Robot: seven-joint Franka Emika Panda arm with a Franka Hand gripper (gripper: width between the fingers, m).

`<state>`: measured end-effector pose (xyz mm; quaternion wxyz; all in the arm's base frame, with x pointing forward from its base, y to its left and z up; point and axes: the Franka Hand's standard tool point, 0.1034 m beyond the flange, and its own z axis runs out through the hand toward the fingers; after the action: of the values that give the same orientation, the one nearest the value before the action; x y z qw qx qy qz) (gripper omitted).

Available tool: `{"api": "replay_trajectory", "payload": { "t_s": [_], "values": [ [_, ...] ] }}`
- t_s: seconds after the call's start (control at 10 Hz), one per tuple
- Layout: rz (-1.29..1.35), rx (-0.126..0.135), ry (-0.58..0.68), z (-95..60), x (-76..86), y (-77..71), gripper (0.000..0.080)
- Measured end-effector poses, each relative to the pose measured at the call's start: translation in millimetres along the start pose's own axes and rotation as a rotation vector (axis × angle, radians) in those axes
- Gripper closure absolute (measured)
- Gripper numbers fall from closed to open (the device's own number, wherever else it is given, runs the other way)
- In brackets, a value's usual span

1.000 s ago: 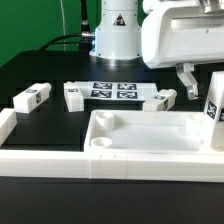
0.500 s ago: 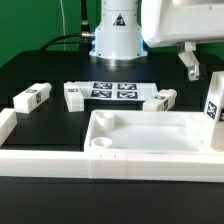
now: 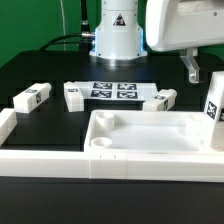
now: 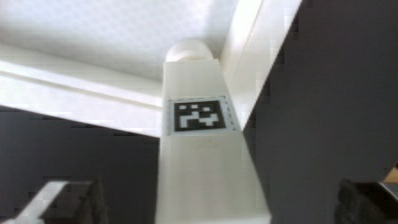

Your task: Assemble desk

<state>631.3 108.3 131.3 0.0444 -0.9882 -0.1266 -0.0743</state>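
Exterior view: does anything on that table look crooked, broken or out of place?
Nothing looks broken or spilled. Three legs lie loose on the black table, pointing different ways; a fourth leg stands upright at a corner of the tabletop, on the exterior view's right. That suggests a half-built desk, no fault.

A white rail with no tag (image 4: 201, 114) fronts the tabletop (image 4: 89, 55).
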Motion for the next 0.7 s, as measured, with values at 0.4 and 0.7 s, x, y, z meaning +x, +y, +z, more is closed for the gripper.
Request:
{"api": "replay_trajectory", "payload": {
  "t_s": [0.4,0.7],
  "values": [
    [-0.006,0.048,-0.222,1.0,-3.9,-8.9,0.015],
    [-0.017,0.024,-0.223,10.7,-5.0,3.0,0.015]
  ]
}}
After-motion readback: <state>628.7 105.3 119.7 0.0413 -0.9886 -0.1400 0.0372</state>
